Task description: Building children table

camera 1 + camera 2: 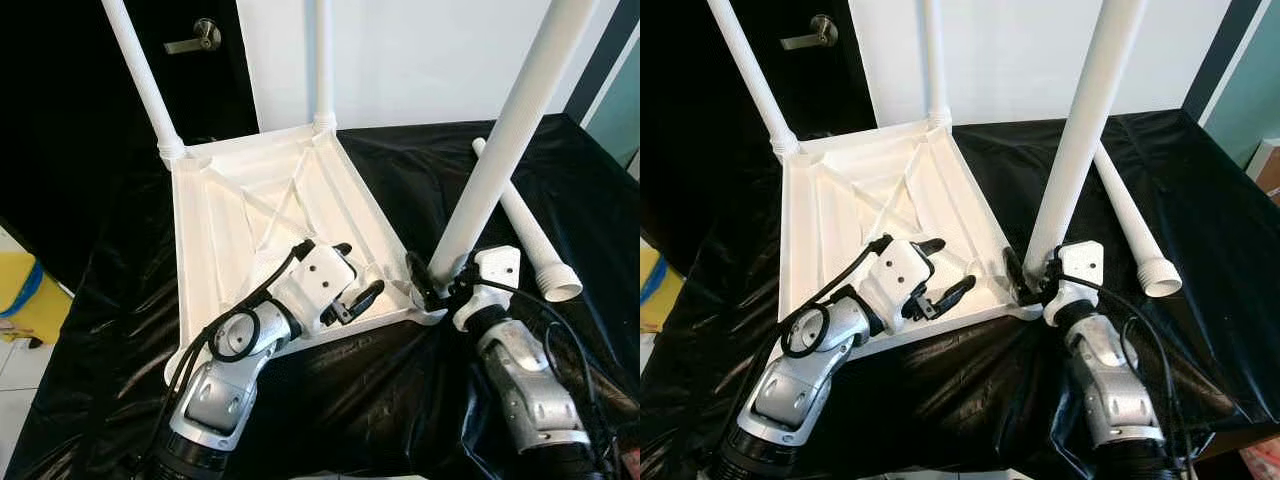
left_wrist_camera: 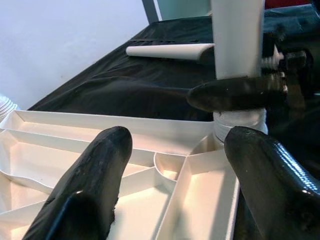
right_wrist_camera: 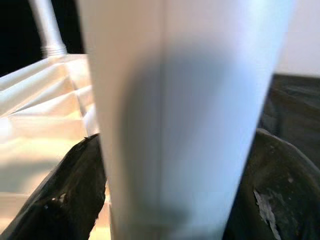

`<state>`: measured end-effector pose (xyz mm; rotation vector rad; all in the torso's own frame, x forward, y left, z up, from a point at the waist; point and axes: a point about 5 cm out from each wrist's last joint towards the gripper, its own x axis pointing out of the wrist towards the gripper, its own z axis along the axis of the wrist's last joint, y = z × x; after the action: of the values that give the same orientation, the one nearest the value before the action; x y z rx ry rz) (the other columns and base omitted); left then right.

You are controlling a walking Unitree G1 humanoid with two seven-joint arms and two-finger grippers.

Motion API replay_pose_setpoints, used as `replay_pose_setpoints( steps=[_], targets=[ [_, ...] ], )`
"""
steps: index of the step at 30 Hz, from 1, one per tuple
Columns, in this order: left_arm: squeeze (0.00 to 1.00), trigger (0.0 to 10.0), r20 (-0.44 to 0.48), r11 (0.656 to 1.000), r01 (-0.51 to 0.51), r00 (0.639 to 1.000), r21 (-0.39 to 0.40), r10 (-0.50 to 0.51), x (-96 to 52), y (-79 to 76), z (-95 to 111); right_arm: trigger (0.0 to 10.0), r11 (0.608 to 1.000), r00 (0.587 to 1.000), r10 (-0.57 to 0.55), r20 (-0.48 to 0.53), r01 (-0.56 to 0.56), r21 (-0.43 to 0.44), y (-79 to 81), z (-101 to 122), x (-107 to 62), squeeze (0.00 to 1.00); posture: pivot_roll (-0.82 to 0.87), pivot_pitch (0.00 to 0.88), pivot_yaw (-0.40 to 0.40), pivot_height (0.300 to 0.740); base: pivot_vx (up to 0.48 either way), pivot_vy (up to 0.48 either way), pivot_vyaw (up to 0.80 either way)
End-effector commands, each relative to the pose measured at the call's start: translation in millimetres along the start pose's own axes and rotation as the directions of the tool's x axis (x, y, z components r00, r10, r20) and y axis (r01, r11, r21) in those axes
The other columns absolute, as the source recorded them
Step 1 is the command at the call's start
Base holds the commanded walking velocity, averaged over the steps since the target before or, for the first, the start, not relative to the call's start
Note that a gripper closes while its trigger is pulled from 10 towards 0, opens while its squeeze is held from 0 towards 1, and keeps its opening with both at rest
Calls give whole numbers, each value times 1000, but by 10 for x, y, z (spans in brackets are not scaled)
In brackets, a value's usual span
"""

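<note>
Now: black sheet (image 1: pixel 420 390) | right gripper (image 1: pixel 432 283) clamps leg (image 1: pixel 500 150) | left gripper (image 1: pixel 355 275) parted

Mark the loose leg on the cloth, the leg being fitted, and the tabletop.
loose leg (image 1: pixel 525 230), left eye view, mid shaft
leg being fitted (image 1: pixel 500 150), left eye view, mid shaft
tabletop (image 1: pixel 200 250), left eye view, ribbed underside

A black-draped table (image 1: pixel 420 400) carries an upturned white tabletop (image 1: pixel 250 210) and, apart, a loose leg (image 1: pixel 530 235).

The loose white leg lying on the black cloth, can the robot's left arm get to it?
Probably not yet. The loose leg lies beyond the right gripper, which clamps the upright leg standing between. The left gripper hovers open over the tabletop.
</note>
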<state>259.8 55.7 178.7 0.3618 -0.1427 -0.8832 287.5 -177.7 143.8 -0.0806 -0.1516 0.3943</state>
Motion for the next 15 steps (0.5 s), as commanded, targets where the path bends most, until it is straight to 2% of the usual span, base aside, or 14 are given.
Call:
replay_pose_setpoints(
  steps=[1,4,7,9,12,13,14,15],
  targets=[
    [0,10000,-10,997,75,997,-37,-75,3,-62,-3,10000,996,995,88,-45,-89,-12,-76,-42,6,0,-71,43,36,740,0,0,0],
    [0,10000,-13,986,143,989,-81,-145,-15,-129,-4,10000,991,989,128,-69,-131,-35,-148,-43,27,0,-70,43,36,740,0,0,0],
    [0,10000,-15,981,166,986,-95,-168,-21,-154,-5,10000,989,987,142,-76,-145,-41,-164,-44,37,0,-68,44,35,740,0,0,0],
    [0,10000,-29,972,208,977,-113,-213,-33,-215,-22,10000,980,977,187,-104,-193,-52,-180,-74,82,0,-64,44,33,740,0,0,0],
    [0,10000,-36,971,214,975,-111,-219,-35,-227,-31,10000,976,972,205,-115,-212,-52,-181,-92,103,0,-59,46,29,740,0,0,0],
    [0,10000,-42,970,215,974,-110,-220,-36,-232,-39,8118,973,969,217,-122,-224,-50,-181,-106,118,0,-59,47,29,740,0,0,0],
    [0,10000,-42,970,215,974,-110,-220,-36,-232,-39,8118,973,969,217,-122,-224,-50,-181,-106,118,0,-59,47,29,740,0,0,0],
    [0,10000,-46,971,213,975,-109,-219,-37,-232,-45,4824,970,964,232,-126,-239,-44,-184,-118,125,0,-58,48,28,740,0,0,0]
  ],
)
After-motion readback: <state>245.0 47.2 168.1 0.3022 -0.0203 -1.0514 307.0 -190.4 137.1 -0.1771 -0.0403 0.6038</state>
